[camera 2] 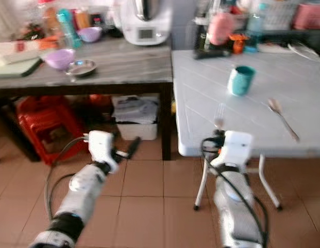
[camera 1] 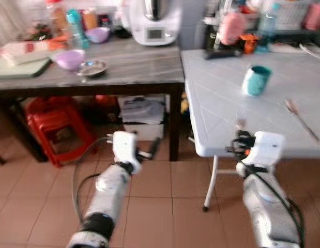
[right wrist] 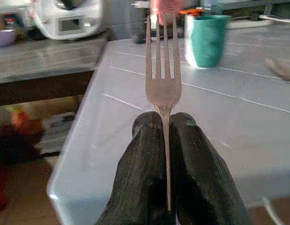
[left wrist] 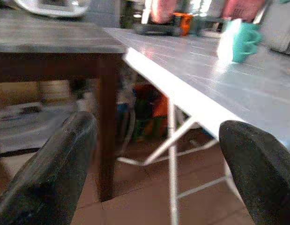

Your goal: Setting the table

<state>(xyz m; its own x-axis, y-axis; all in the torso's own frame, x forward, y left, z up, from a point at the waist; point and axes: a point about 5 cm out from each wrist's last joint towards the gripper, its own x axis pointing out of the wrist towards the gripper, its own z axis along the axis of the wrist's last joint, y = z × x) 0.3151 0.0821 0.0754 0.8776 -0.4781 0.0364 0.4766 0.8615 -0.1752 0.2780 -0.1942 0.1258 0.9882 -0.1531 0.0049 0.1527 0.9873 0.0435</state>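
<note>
At the near edge of the white desk, with the cup at 1 o'clock beyond, the right hand pinches the fork by its handle, a light, stiff, probably slippery thing, while the left hand hangs spread.

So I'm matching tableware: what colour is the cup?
Teal; the cup shows best in the right wrist view.

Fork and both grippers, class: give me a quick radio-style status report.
Right gripper shut on fork, tines toward white table. Left gripper open, low by table edge. Teal cup and spoon on table, nothing blocking near edge.
</note>
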